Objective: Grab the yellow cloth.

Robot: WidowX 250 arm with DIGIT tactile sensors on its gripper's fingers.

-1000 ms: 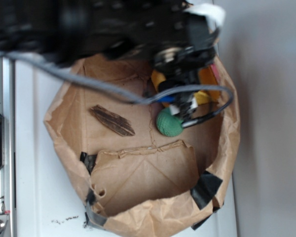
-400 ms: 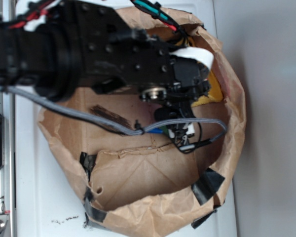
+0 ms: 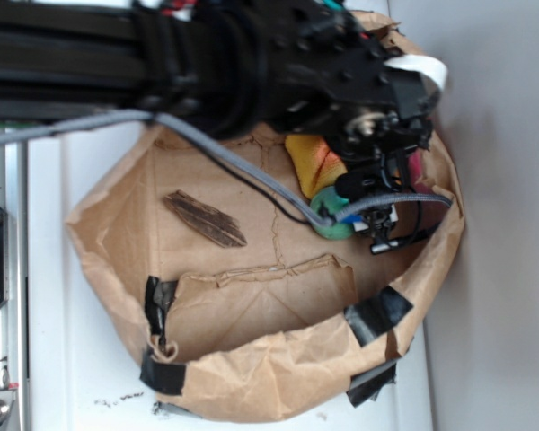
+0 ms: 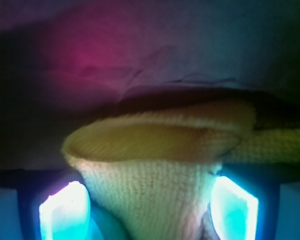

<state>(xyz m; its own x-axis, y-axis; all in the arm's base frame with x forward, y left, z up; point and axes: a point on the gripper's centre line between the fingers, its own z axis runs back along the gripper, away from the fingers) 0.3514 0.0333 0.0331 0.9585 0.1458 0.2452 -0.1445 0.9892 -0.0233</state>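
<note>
The yellow cloth (image 3: 313, 162) lies bunched inside the brown paper bag (image 3: 117, 235), at its upper right, partly under the black arm. In the wrist view a thick fold of the cloth (image 4: 155, 170) rises between my two glowing fingers (image 4: 62, 210) and touches the right one, with a small gap at the left. My gripper (image 4: 149, 197) stands open around that fold. From outside, the gripper (image 3: 366, 184) is mostly hidden by the wrist and cables, just right of the cloth.
A green textured ball (image 3: 329, 224) sits directly below the cloth, half under a grey cable. A dark brown strip (image 3: 204, 218) lies on the bag floor at left. The bag wall is close on the right. Black tape (image 3: 377, 314) patches the rim.
The arm has swung up and to the right inside the bag. The bag's right wall is pushed outward. The cloth and green ball show again beside the wrist.
</note>
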